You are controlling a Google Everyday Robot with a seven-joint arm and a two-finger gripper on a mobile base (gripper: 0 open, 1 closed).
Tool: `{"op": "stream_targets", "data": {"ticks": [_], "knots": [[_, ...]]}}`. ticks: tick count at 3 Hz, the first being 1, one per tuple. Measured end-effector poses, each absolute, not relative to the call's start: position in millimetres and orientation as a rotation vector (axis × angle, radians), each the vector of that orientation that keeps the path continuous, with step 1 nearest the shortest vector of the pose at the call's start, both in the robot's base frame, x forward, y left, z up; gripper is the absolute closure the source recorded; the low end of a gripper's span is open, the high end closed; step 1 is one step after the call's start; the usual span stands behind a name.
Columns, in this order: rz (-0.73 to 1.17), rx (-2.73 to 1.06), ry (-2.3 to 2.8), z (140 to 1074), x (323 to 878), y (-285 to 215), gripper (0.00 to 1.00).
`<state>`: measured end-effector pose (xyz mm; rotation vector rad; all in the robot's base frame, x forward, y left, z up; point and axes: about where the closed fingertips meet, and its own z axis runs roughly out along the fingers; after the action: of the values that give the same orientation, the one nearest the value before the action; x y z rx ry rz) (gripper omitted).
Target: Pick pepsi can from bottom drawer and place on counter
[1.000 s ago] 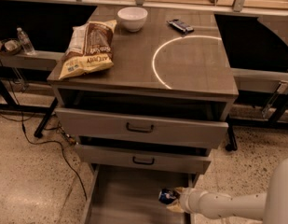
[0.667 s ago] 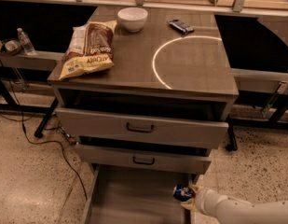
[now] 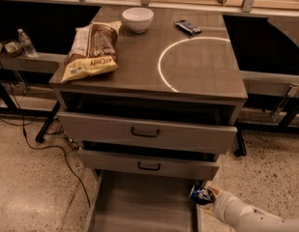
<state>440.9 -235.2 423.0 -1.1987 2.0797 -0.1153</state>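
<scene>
Closest to me, low at the right of the view, my end effector (image 3: 210, 198) is closed around the pepsi can (image 3: 200, 195). It holds the can tipped on its side at the right-hand rim of the bottom drawer (image 3: 139, 207), and the white arm (image 3: 250, 219) reaches in from the lower right corner. I cannot tell whether the can has cleared the drawer wall. The drawer is pulled well out and I see nothing else on its flat floor. I judge the grasp made and the carry upward to be the step in hand. To do it well I would draw the can outward, away from the cabinet front, before raising it, because the middle drawer (image 3: 149, 164) and the upper drawer (image 3: 146, 134) both stand partly open above the path, and a straight lift could clip their fronts. I would keep the grip firm and turn the can upright on the way up so it can stand when released. Beyond the drawers is the tabletop (image 3: 134, 66), where a thin white circle (image 3: 159, 64) rings bare surface on the right half. The chip bag (image 3: 91, 50) lies on the left, a dark wrapped bar (image 3: 187, 27) sits just beyond the circle, and a white bowl (image 3: 138, 18) stands near the far edge, so I would set down inside the circle, apart from all three.
</scene>
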Motion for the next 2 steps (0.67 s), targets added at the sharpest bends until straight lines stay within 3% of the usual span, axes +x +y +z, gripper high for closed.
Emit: {"op": "stream_targets", "data": {"ticks": [1, 2], "knots": [[-0.186, -1.174, 2.069, 438, 445, -250, 1.00], [-0.393, -1.099, 2.019, 492, 452, -296, 1.00]]}}
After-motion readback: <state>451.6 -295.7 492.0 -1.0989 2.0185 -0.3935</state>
